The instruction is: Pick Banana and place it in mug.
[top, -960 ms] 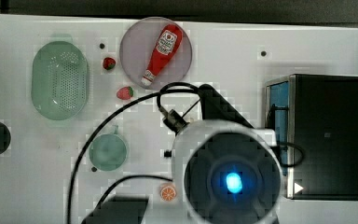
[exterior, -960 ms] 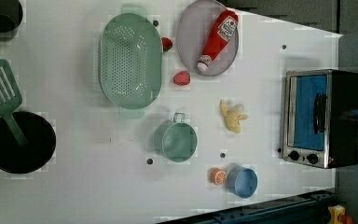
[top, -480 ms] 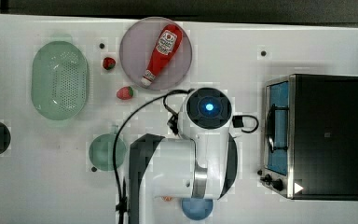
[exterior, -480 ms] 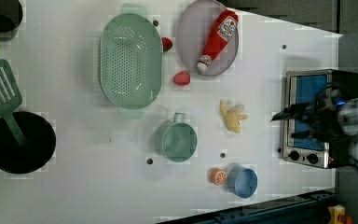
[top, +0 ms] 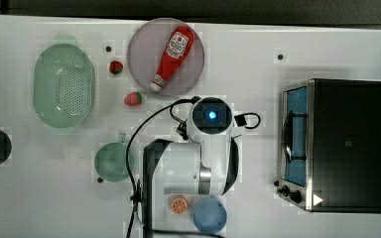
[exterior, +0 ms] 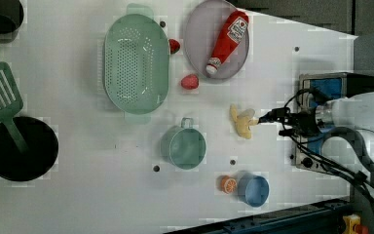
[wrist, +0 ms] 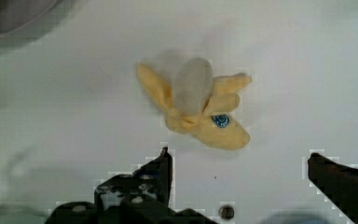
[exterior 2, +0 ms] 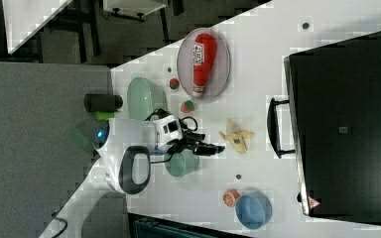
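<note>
The banana (wrist: 198, 107) is a yellow peeled toy with a pale core, spread peel flaps and a blue sticker. It lies on the white table (exterior: 78, 204) between the mug and the toaster oven (exterior: 331, 87). My gripper (wrist: 240, 163) hovers well above the banana (exterior: 243, 124), open, with its black fingers (wrist: 161, 170) wide apart and nothing between them. In the left view the gripper (exterior: 263, 118) reaches in from the left view's right. The mint-green mug (exterior: 184, 147) stands upright and empty. In the top view my arm (top: 211, 116) covers the banana, and the mug (top: 113, 161) sits beside it.
A green colander (top: 63, 84), two strawberries (top: 133, 99) and a grey plate (top: 139, 44) holding a ketchup bottle (top: 171, 54) lie nearby. An orange slice (top: 179, 205) and a blue bowl (top: 210, 215) sit near the table edge. A black pan (exterior: 19, 148) holds a green spatula (exterior: 0, 92).
My arm has swung in from the left view's right and now stands over the banana. The gripper stayed open. No object has moved.
</note>
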{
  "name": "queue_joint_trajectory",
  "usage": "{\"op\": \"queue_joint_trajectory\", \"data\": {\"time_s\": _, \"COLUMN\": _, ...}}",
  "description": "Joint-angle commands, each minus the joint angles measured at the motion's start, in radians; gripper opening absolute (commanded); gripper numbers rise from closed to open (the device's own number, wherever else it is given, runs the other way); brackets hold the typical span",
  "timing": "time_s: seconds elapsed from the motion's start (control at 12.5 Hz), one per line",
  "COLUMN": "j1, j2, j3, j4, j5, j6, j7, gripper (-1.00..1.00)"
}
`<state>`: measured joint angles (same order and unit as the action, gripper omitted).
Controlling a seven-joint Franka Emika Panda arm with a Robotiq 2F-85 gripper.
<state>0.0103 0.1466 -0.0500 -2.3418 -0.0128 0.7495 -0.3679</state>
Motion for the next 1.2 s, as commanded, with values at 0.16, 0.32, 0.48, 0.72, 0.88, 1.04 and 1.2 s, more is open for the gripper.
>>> {"op": "queue_joint_trajectory", "data": {"time_s": 0.16, "j1": -0.004, "j2": 0.092, "j3": 0.008, "j4": -0.028, "j5": 0.004, "j6": 0.175, "j7": -0.073, "gripper": 1.00}}
{"op": "queue_joint_trajectory", "data": {"time_s": 0.32, "j1": -0.004, "j2": 0.147, "j3": 0.013, "j4": -0.037, "j5": 0.004, "j6": 0.266, "j7": -0.073, "gripper": 1.00}}
{"op": "queue_joint_trajectory", "data": {"time_s": 0.48, "j1": -0.004, "j2": 0.196, "j3": 0.020, "j4": -0.047, "j5": 0.004, "j6": 0.340, "j7": -0.073, "gripper": 1.00}}
{"op": "queue_joint_trajectory", "data": {"time_s": 0.72, "j1": -0.004, "j2": 0.250, "j3": 0.024, "j4": -0.052, "j5": 0.004, "j6": 0.434, "j7": -0.073, "gripper": 1.00}}
{"op": "queue_joint_trajectory", "data": {"time_s": 0.88, "j1": -0.004, "j2": 0.266, "j3": 0.030, "j4": -0.061, "j5": 0.004, "j6": 0.449, "j7": -0.073, "gripper": 1.00}}
{"op": "queue_joint_trajectory", "data": {"time_s": 1.04, "j1": -0.004, "j2": 0.266, "j3": 0.032, "j4": -0.064, "j5": 0.004, "j6": 0.454, "j7": -0.073, "gripper": 0.69}}
{"op": "queue_joint_trajectory", "data": {"time_s": 1.2, "j1": -0.004, "j2": 0.266, "j3": 0.032, "j4": -0.067, "j5": 0.004, "j6": 0.459, "j7": -0.073, "gripper": 0.19}}
